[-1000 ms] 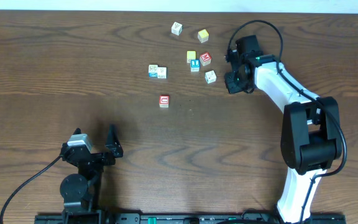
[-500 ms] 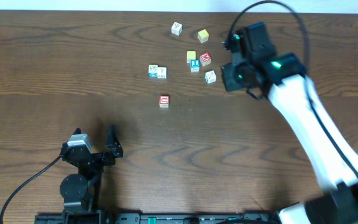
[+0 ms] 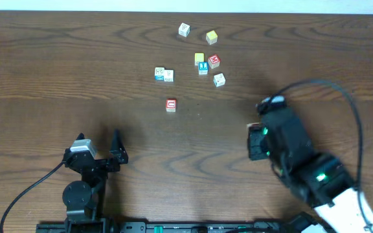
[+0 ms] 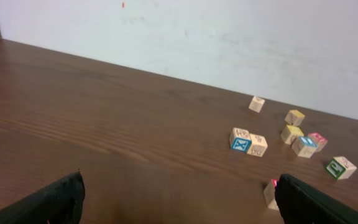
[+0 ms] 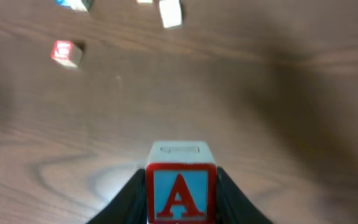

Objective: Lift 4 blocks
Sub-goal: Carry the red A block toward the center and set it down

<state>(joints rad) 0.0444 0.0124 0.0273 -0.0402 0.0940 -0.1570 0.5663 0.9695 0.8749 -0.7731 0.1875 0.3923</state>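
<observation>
Your right arm hangs high over the near right of the table (image 3: 44,65). Its right gripper (image 3: 256,142) has narrow fingers clamped on the red-framed "A" block (image 5: 180,186), clear of the wood. Your left gripper (image 3: 99,146) is raised at near left, fingers spread wide and empty. The red "C" block (image 3: 171,104), whitish block (image 3: 219,79) and blue-lettered block (image 3: 203,67) lie on the table, far middle.

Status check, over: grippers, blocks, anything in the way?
Left gripper open, empty. Right gripper shut on the A block, held off the table. C block lies loose on the table, nothing blocking either arm.
</observation>
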